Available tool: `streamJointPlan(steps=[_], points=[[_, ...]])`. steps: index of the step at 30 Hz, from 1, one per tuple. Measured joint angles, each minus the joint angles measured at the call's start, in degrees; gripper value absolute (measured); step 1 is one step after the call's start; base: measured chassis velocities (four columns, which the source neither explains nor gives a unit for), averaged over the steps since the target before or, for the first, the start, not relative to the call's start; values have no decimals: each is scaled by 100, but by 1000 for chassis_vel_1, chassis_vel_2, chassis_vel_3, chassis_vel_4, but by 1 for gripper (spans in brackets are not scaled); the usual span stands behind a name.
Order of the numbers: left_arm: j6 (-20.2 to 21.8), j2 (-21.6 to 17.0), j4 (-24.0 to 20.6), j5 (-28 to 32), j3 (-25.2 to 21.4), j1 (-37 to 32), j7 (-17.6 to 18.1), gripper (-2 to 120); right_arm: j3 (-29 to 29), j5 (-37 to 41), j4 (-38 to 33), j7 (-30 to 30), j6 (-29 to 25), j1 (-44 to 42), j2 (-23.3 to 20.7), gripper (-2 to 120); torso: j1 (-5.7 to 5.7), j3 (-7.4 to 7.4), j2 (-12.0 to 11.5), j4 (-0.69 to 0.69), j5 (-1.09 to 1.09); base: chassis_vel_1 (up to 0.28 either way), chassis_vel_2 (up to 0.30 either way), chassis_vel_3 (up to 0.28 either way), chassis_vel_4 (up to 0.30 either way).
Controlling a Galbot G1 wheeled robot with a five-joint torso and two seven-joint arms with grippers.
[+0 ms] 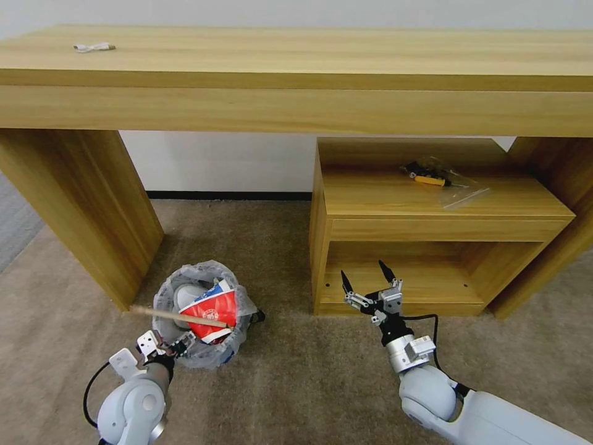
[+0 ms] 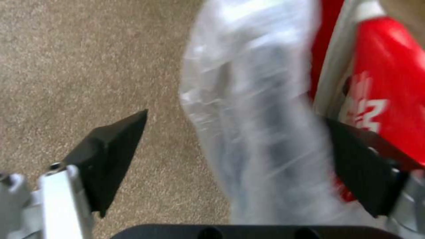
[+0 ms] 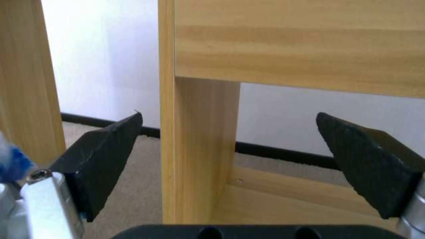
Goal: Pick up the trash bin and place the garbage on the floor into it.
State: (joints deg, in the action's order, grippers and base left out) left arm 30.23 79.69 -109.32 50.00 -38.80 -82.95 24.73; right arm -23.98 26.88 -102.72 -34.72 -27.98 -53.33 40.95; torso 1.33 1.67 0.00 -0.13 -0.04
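Beige floor, wooden desk, full trash bin

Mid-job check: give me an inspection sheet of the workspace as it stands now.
Surface: beige carpet floor; no loose litter seen on it.
Job's things: trash bin on the floor by the desk leg, full: red-white cup, wooden stick across the rim.
Clutter: plastic bag of tools on the low shelf unit; small white item on the desk.
Grippers: left gripper open, straddling the bin's rim; right gripper open, empty, before the shelf unit.
Cables: black leads at both wrists.
Surroundings: white wall, black skirting.
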Motion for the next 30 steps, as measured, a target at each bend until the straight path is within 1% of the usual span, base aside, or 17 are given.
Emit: streamJointPlan(steps=[4, 5, 7, 10, 11, 14, 15, 16, 17, 19, 22, 23, 26, 27, 28, 29, 30], points=[[-18, 4, -68, 1, -9, -9, -2, 96, -12, 10, -27, -2, 9, 18, -30, 100, 0, -1, 1, 1, 2, 0, 0, 0, 0], [-21, 4, -92, 4, -16, -9, -2, 91, -15, 20, -37, -4, 16, 22, -36, 100, -1, -1, 1, 1, 3, 0, 0, 0, 0], [-21, 3, -103, 5, -22, -9, -3, 89, -16, 22, -38, -4, 18, 25, -39, 100, -1, -1, 2, 1, 4, 0, 0, 0, 0], [-61, -9, -128, 16, -44, -3, -6, 74, -34, 21, -39, -5, 20, 26, -30, 100, -2, -2, 3, 1, 5, 0, 0, 0, 0], [-61, -9, -128, 16, -44, -3, -6, 74, -34, 21, -39, -5, 20, 26, -30, 100, -2, -2, 3, 1, 5, 0, 0, 0, 0], [-94, -13, -132, 14, -47, -4, -15, 59, -52, 19, -37, -5, 20, 25, -21, 100, -2, -2, 3, 2, 6, 0, 0, 0, 0], [-94, -13, -132, 14, -47, -4, -15, 59, -52, 19, -37, -5, 20, 25, -21, 100, -2, -2, 3, 2, 6, 0, 0, 0, 0], [-108, -8, -129, 9, -41, -3, -30, 54, -56, 19, -34, -5, 21, 30, -20, 100, -2, -2, 3, 2, 6, 0, 0, 0, 0], [-117, -5, -127, 7, -38, -2, -38, 51, -57, 19, -33, -5, 20, 33, -20, 100, -2, -2, 3, 2, 6, 0, 0, 0, 0], [-162, 13, -109, -12, -22, 9, -68, 54, -59, 17, -21, -4, 21, 42, -15, 100, -2, -2, 3, 2, 6, 0, 0, 0, 0], [-207, 37, -70, -56, -6, 27, -105, 69, -79, -7, 10, 0, 18, 23, -1, 100, -2, -2, 3, 2, 6, 0, 0, 0, 0], [-207, 37, -70, -56, -6, 27, -105, 69, -79, -7, 10, 0, 18, 23, -1, 100, -2, -2, 3, 2, 6, 0, 0, 0, 0], [-232, 44, -65, -61, 0, 30, -112, 82, -87, -21, 20, 2, 15, 15, 8, 100, -2, -2, 3, 2, 4, 0, 0, 0, 0], [-232, 44, -65, -61, 0, 30, -112, 82, -87, -21, 20, 2, 15, 15, 8, 100, -2, -2, 3, 2, 4, 0, 0, 0, 0], [-260, 44, -67, -66, 0, 35, -118, 89, -91, -22, 31, 8, 13, 24, 12, 100, -2, -2, 3, 2, 3, 0, 0, 0, 0], [-276, 44, -69, -67, 0, 37, -122, 89, -93, -22, 35, 9, 13, 27, 14, 100, -2, -2, 3, 2, 3, 0, 0, 0, 0], [-328, 43, -79, -78, 4, 45, -140, 96, -98, -27, 53, 14, 9, 40, 23, 100, -2, -2, 3, 2, 4, 0, 0, 0, 0]])
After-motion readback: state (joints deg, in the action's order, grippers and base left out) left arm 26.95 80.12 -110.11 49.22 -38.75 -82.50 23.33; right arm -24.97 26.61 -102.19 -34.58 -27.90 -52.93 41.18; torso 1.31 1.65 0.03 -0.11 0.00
